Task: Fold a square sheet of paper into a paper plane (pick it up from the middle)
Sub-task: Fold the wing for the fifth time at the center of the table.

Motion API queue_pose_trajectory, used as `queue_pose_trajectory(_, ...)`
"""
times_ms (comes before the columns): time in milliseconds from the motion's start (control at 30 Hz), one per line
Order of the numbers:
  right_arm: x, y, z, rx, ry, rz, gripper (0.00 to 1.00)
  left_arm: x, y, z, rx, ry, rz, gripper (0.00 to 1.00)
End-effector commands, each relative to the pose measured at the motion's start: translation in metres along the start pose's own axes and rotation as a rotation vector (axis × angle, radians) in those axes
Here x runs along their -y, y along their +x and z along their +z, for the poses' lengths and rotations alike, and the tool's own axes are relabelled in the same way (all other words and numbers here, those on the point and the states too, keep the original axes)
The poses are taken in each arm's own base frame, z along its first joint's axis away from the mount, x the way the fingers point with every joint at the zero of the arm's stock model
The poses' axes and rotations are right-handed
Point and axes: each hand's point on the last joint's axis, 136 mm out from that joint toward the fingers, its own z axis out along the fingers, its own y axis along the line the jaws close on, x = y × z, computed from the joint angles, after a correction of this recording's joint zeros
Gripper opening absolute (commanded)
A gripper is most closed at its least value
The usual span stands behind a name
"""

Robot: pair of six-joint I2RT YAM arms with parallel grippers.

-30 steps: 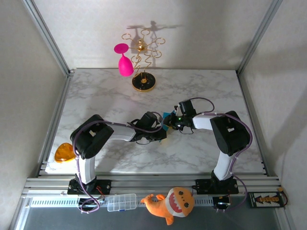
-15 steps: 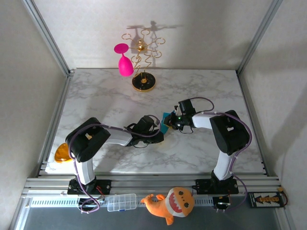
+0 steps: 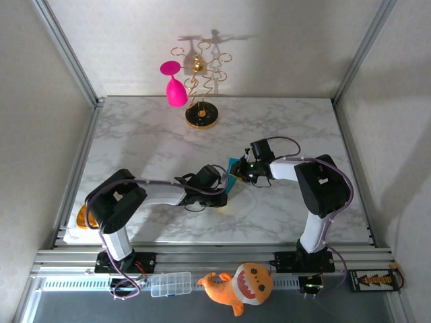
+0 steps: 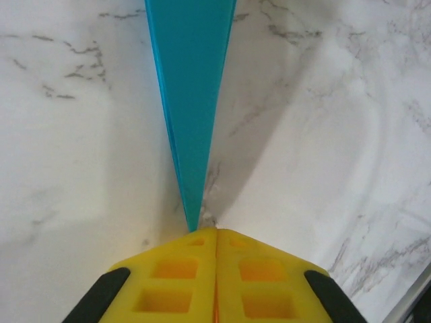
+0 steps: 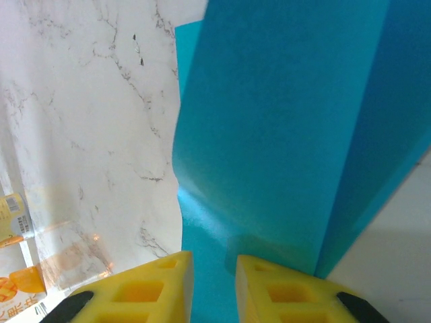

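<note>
- Step in hand is judged to be mid-fold: the sheet of paper is already folded into a narrow tapered wedge with layered flaps, but it is not yet a finished plane.
- The sheet is near the middle of the table, between the two grippers. From the left wrist it is seen edge-on, standing over the marble.
- Left gripper: the fingers are pressed flat together and the sheet's pointed end meets the left finger's tip, beside their seam. It is judged not to be pinched there.
- Right gripper: the fingers are set close on either side of the layered paper, with blue filling the slit between them. This is judged not to be a grip on the wide end.
- Next move: one end needs to be pinned while the other is folded over or pressed flat along the crease. A gentle, even pull is called for, since thin paper can be torn or slipped out at the tip.
- Nothing is seen in the way. The gold stand and pink goblet are well apart at the back. The orange plush toy and clear box are on the near rail.
</note>
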Motion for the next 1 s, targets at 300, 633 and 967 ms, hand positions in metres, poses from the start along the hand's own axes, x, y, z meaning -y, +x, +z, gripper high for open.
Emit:
queue_pose_trajectory(300, 0.041, 0.008, 0.010, 0.001, 0.141, 0.059, 0.25, 0.017, -0.066, -0.020, 0.188, 0.091, -0.111, 0.08)
queue_pose_trajectory(633, 0.035, 0.007, 0.009, 0.001, 0.123, 0.053, 0.25, 0.008, -0.052, 0.009, 0.125, 0.064, -0.136, 0.04)
queue_pose_trajectory(967, 0.011, -0.005, -0.003, 0.035, 0.068, 0.023, 0.25, -0.021, -0.029, 0.025, 0.060, -0.054, -0.136, 0.02)
